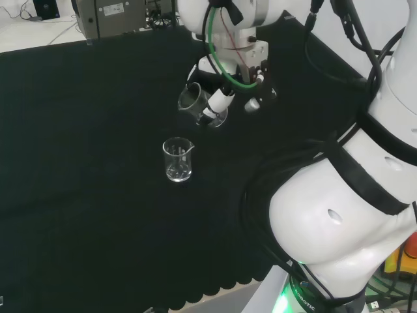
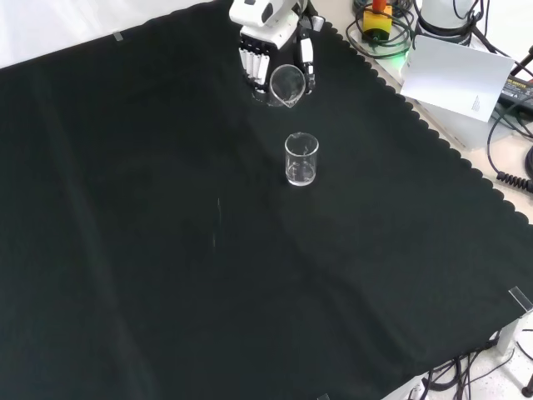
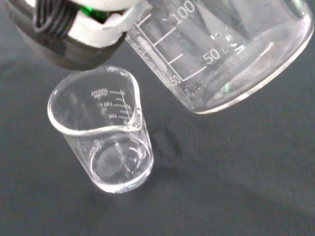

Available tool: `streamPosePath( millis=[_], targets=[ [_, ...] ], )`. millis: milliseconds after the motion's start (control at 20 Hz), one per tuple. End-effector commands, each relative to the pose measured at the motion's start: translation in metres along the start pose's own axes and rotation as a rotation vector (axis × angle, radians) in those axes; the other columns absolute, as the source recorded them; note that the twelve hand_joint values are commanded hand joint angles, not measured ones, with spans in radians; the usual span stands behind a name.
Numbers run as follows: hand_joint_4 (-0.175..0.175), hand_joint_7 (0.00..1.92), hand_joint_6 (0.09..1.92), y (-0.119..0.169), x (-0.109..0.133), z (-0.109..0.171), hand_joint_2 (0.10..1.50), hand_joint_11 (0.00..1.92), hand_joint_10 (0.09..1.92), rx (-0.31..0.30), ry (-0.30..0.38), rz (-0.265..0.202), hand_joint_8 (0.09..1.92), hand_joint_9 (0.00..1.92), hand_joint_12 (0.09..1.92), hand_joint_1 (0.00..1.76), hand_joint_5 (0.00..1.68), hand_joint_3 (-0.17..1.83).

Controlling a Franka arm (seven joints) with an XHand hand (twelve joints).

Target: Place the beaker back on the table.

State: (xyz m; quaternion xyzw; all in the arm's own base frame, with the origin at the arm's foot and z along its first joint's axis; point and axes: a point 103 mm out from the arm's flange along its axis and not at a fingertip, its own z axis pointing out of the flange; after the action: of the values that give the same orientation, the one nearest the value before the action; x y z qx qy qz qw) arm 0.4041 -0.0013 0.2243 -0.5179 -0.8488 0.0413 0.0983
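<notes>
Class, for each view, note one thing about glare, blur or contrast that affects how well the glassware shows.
Head view: the standing beaker shows by thin bright rims against black cloth. Front view: the held beaker nearly vanishes. Wrist view: the hand is blurred, graduations sharp.

My head camera looks from behind and above the arm [image 1: 339, 215] down over the cloth [image 1: 85, 195]. My front camera faces back at it from the opposite side, high up. My wrist camera sits close beside the hand [image 3: 78, 34]. All three share the standing beaker [image 1: 178, 160] [image 2: 301, 158] [image 3: 106, 142].
</notes>
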Motion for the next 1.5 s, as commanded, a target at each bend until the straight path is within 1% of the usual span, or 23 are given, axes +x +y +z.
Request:
streamPosePath(
  millis=[50,200,300,450,550,750,1050,1500],
  targets=[
    [-0.113,1.45,0.47,-0.002,-0.028,0.011,1.04,1.38,0.62,-0.113,0.118,0.016,0.4,1.61,0.7,1.31,1.26,-0.17],
    [-0.113,1.46,0.47,0.004,-0.039,0.019,1.04,1.38,0.61,-0.163,0.188,0.033,0.39,1.6,0.7,1.31,1.26,-0.17],
    [-0.114,1.46,0.47,0.01,-0.047,0.026,1.04,1.38,0.61,-0.182,0.218,0.047,0.39,1.6,0.7,1.31,1.26,-0.17],
    [-0.112,1.46,0.48,0.023,-0.061,0.037,1.04,1.37,0.6,-0.199,0.242,0.072,0.38,1.59,0.7,1.31,1.26,-0.17],
    [-0.11,1.46,0.48,0.034,-0.068,0.044,1.04,1.37,0.6,-0.203,0.24,0.08,0.37,1.58,0.69,1.31,1.26,-0.17],
    [-0.109,1.46,0.49,0.054,-0.085,0.056,1.04,1.36,0.59,-0.227,0.269,0.096,0.36,1.58,0.69,1.31,1.25,-0.17],
    [-0.107,1.47,0.49,0.088,-0.103,0.074,1.04,1.37,0.55,-0.232,0.296,0.085,0.34,1.58,0.67,1.31,1.26,-0.17],
    [-0.105,1.49,0.46,0.131,-0.111,0.093,1.04,1.38,0.5,-0.246,0.332,0.058,0.3,1.6,0.65,1.31,1.27,-0.17]
  ],
)
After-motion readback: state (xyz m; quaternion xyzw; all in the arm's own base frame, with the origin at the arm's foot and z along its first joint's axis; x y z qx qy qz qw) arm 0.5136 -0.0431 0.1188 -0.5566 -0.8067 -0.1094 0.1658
